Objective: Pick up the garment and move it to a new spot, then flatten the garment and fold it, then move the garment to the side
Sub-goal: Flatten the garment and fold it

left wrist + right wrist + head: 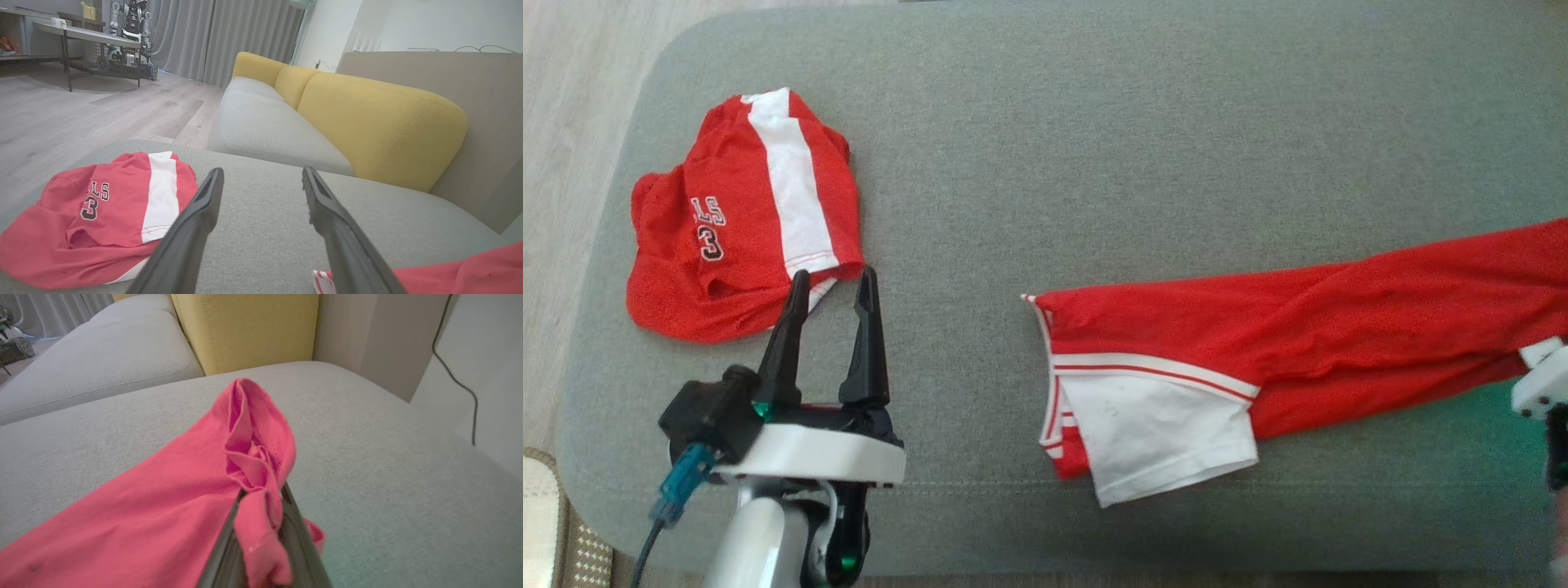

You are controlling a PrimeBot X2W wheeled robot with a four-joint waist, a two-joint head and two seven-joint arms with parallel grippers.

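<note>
One end of the garment (1339,318), bunched at the cushion's (1094,122) right edge, is clamped in the right pincer (263,494), seemingly for dragging; the left pincer (833,282) gapes idle.

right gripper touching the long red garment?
Touching. The right wrist view shows the right gripper pinching a bunched end of the long red garment between its fingers.

Soft, even daylight; faint shadows; wrist views bend at edges.

Red garment (1339,327) with white panel and striped trim, another red jersey (670,269) with white stripe, grey cushion (1094,147), yellow backrest (380,118).
</note>
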